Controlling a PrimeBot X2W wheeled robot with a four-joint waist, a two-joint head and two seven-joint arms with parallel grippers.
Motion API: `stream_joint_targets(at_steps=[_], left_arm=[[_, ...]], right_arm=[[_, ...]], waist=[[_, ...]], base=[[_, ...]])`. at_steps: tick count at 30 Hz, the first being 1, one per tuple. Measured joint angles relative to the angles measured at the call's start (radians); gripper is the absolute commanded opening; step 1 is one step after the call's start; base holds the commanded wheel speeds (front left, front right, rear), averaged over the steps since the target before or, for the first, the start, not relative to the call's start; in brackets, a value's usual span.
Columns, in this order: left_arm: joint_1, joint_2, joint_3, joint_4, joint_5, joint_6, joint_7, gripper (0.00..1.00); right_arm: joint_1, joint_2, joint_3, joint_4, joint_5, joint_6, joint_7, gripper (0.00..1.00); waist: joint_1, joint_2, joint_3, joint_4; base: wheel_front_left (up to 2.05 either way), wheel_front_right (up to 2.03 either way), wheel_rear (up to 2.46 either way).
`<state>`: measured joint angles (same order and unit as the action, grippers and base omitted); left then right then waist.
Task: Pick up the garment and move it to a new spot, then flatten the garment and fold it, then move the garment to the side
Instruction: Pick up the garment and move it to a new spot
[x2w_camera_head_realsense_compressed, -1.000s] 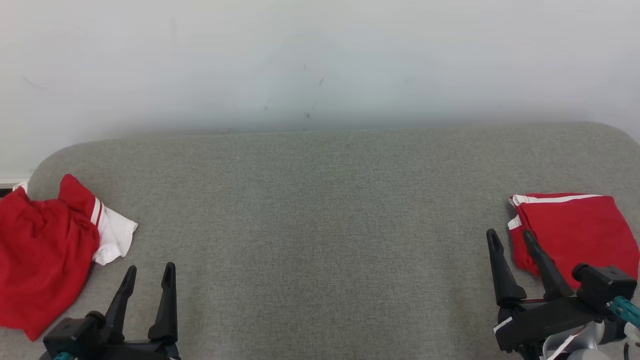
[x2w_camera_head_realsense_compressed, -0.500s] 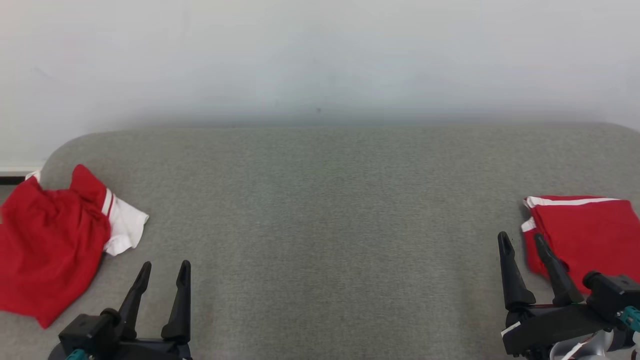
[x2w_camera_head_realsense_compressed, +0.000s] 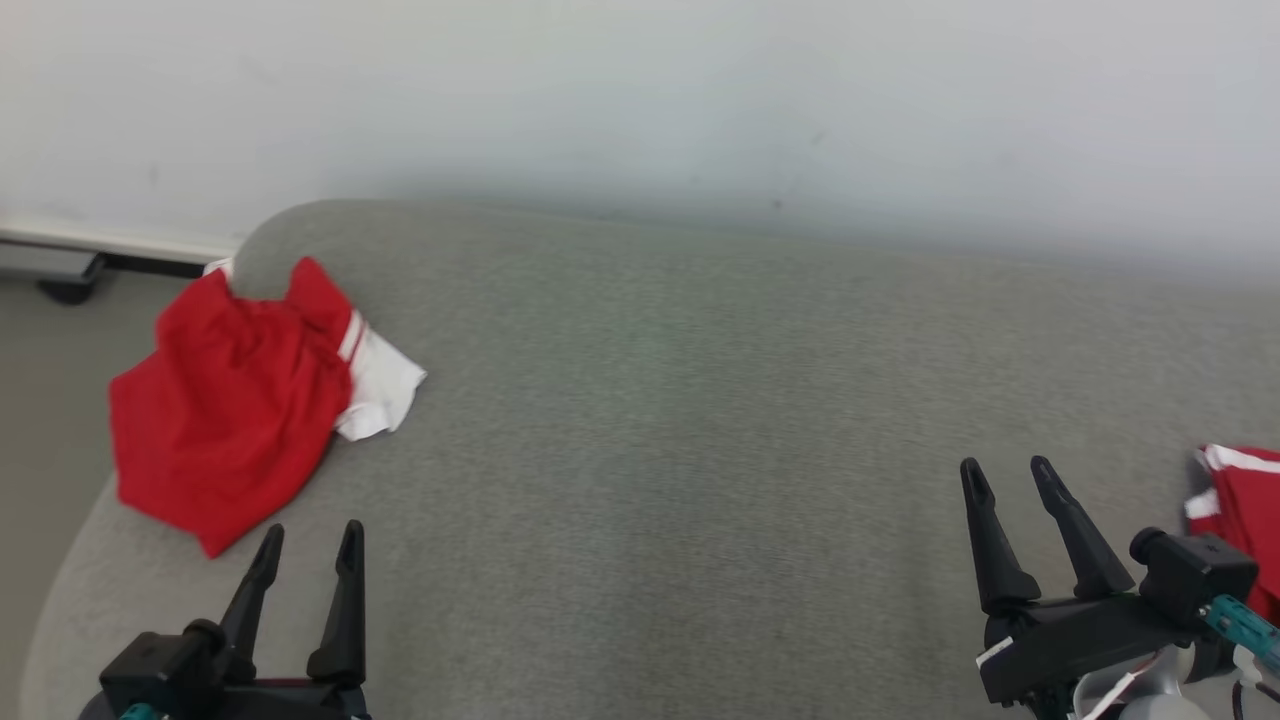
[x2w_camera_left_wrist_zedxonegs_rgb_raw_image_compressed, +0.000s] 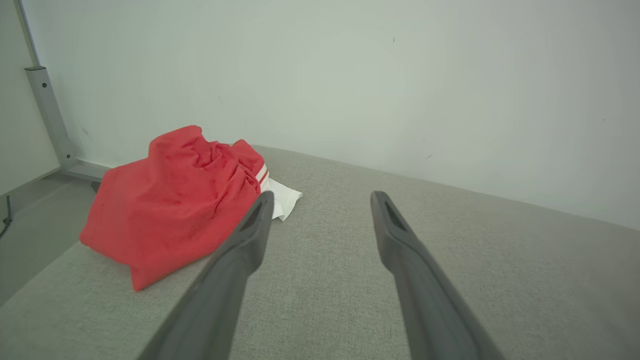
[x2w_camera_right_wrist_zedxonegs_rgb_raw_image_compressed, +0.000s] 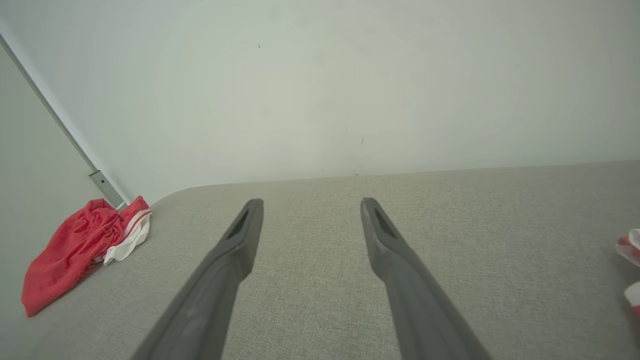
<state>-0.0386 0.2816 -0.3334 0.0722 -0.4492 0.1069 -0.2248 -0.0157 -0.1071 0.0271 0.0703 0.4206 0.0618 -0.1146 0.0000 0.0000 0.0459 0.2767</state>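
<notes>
Head view: the crumpled garment (x2w_camera_head_realsense_compressed: 235, 400) is located at the far left corner of the grey padded surface (x2w_camera_head_realsense_compressed: 650, 450). It is bunched into a mound, w/ a white striped panel (x2w_camera_head_realsense_compressed: 385, 385) spread out on its right side. Whether its left portion overhangs the edge cannot be determined. A second red garment (x2w_camera_head_realsense_compressed: 1240, 510), laid flat and squared, is seen at the right edge and is judged to be finished work.

Gripper status: the left gripper (x2w_camera_head_realsense_compressed: 312, 533) is held w/ fingers spread wide and nothing between them, near the mound's near tip but not touching it. The right gripper (x2w_camera_head_realsense_compressed: 1006, 470) is likewise spread wide and empty, well apart from the mound and near the second red garment.

Handling (est.): the fabric is judged thin, light and fully limp. No stiffness is to be expected; when lifted it will sag and hang from the pinch pt. Breakage is not a concern. Some drag on the textured padding is likely if it is pulled rather than lifted.

Grasp pt (rec.): the raised ridge of folds at the mound's top, clear in the left wrist view, is preferred, as it can be pinched w/o scraping the padding. The white striped panel is a 2nd option, but it lies flat. Full closure is required. If only one layer is caught, the rest will trail.
</notes>
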Motion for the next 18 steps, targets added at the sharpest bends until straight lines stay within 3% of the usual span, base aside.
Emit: stream_joint_targets(at_steps=[12, 18], left_arm=[[0.016, 0.001, -0.015, -0.018, 0.009, 0.007, 0.020, 1.00], [0.016, 0.029, 0.020, -0.020, -0.010, 0.007, 0.031, 1.00]], right_arm=[[-0.009, 0.002, 0.021, 0.026, 0.000, 0.009, -0.001, 1.00], [-0.020, 0.006, 0.058, 0.025, -0.018, 0.013, 0.005, 1.00]], waist=[[0.0000, 0.0000, 0.002, 0.160], [0.0000, 0.0000, 0.006, 0.234]], base=[[0.00, 0.00, 0.00], [0.00, 0.00, 0.00]])
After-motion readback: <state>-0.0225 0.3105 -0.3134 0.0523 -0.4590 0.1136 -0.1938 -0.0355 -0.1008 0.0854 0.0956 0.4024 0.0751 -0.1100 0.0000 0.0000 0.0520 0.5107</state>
